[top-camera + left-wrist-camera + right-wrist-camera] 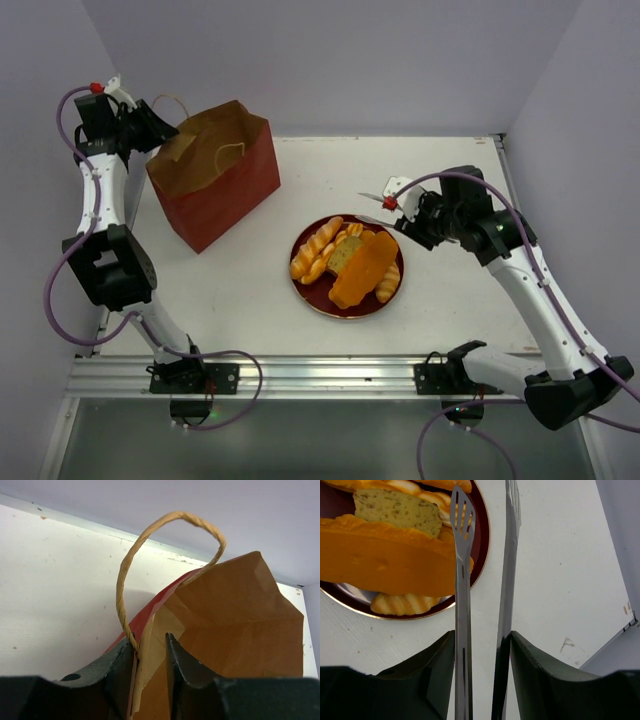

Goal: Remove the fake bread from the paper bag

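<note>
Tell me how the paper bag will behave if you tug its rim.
The paper bag probably flexes rather than resists: its rim looks thin and creased between the left gripper's jaws. It stands tall and looks light, so a sideways pull may tip or slide it.

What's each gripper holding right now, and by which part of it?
The right gripper clamps the metal tongs across their two arms, back from the tips. The left gripper straddles the paper bag at its rim beside the cord handle, jaws apart, not clamped.
</note>
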Robot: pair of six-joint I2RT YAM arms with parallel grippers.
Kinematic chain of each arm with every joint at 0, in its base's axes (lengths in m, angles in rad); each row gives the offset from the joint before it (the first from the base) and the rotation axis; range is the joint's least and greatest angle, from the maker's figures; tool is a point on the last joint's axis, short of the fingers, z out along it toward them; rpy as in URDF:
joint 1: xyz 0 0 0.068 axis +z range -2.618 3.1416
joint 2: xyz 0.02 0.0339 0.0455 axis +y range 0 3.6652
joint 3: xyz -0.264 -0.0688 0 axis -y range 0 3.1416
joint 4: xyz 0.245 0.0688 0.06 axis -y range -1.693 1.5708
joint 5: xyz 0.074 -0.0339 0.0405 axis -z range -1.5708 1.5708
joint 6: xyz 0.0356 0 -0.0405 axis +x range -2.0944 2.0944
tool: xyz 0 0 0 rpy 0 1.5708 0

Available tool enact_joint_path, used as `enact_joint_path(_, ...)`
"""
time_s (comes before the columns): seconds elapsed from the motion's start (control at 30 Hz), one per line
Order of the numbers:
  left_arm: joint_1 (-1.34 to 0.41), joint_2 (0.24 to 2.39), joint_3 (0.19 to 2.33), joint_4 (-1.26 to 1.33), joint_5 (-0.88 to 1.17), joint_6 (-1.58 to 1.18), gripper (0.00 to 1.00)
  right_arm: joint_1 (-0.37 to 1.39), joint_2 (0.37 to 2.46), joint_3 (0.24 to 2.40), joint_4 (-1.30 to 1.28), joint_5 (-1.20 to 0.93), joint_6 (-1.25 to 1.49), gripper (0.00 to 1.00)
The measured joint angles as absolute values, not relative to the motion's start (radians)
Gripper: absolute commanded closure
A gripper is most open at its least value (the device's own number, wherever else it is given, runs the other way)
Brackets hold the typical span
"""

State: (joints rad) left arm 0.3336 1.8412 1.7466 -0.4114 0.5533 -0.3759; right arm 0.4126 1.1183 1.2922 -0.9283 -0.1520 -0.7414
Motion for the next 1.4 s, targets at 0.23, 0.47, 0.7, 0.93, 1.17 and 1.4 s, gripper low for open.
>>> enact_joint_path(0.23, 0.340, 1.841, 1.765, -0.410, 0.554, -0.376, 0.59, 0.369, 1.131, 1.292, -0.900, -0.186, -0.714, 0.51)
enact_joint_path(0.47, 0.340, 1.841, 1.765, -0.418, 0.541, -0.348, 0.60, 0.353, 1.129, 1.292, -0.897, -0.209, -0.707, 0.51)
enact_joint_path(0.7, 0.315, 1.841, 1.765, -0.452, 0.469, -0.276, 0.74, 0.345, 1.111, 1.289, -0.896, -0.229, -0.707, 0.50)
enact_joint_path(0.93, 0.239, 1.836, 1.765, -0.474, 0.432, -0.205, 1.00, 0.329, 1.088, 1.270, -0.893, -0.239, -0.707, 0.50)
enact_joint_path(1.17, 0.174, 1.682, 1.663, -0.402, 0.412, -0.100, 1.00, 0.292, 1.078, 1.256, -0.889, -0.270, -0.707, 0.51)
enact_joint_path(1.4, 0.129, 1.222, 1.154, -0.044, 0.457, 0.059, 1.00, 0.239, 1.077, 1.245, -0.878, -0.311, -0.707, 0.51)
